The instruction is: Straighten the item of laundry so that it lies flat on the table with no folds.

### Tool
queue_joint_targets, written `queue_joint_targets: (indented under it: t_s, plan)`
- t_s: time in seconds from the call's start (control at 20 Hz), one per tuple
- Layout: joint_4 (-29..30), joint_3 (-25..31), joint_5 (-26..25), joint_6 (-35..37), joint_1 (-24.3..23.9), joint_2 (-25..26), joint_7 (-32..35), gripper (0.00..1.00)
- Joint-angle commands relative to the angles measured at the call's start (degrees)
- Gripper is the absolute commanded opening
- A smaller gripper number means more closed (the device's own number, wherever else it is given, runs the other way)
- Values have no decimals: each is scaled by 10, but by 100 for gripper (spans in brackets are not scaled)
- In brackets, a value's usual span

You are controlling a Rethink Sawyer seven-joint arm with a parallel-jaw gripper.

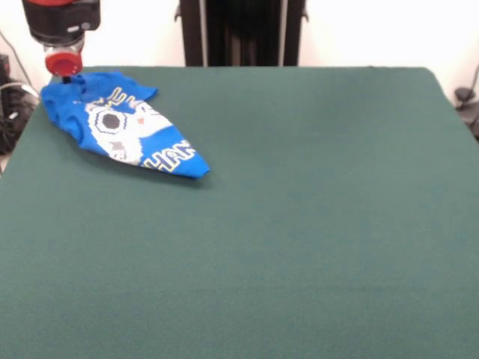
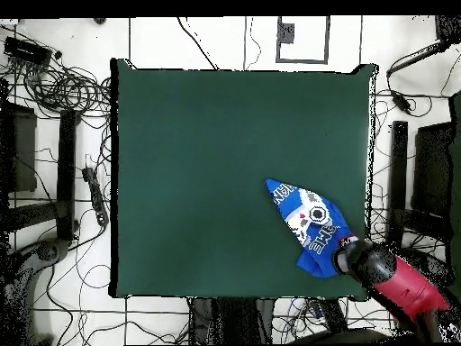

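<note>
At the table's corner nearest the robot, crumpled blue T-shirt, tool over its edge, grip state unclear

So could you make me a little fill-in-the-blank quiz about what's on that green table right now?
1. The T-shirt on the table is bright ____.
2. The T-shirt lies crumpled near a ____ of the table, not in the middle.
3. The gripper is at the shirt's end nearest the ____ edge of the table in the front view.
4. The shirt's print faces ____.

Missing words: blue; corner; far; up
</note>
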Motion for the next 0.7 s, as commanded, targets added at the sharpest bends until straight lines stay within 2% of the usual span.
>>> queue_joint_targets:
  t_s: [0.05, 0.25, 0.4, 0.7]
  plan:
    - [30, 23, -47, -94, 5, 74, 35, 0]
    - [20, 23, -69, -144, -9, 107, 35, 0]
    - [22, 39, -76, -154, -28, 114, 31, 0]
    - [23, 32, -69, -160, -18, 123, 47, 0]
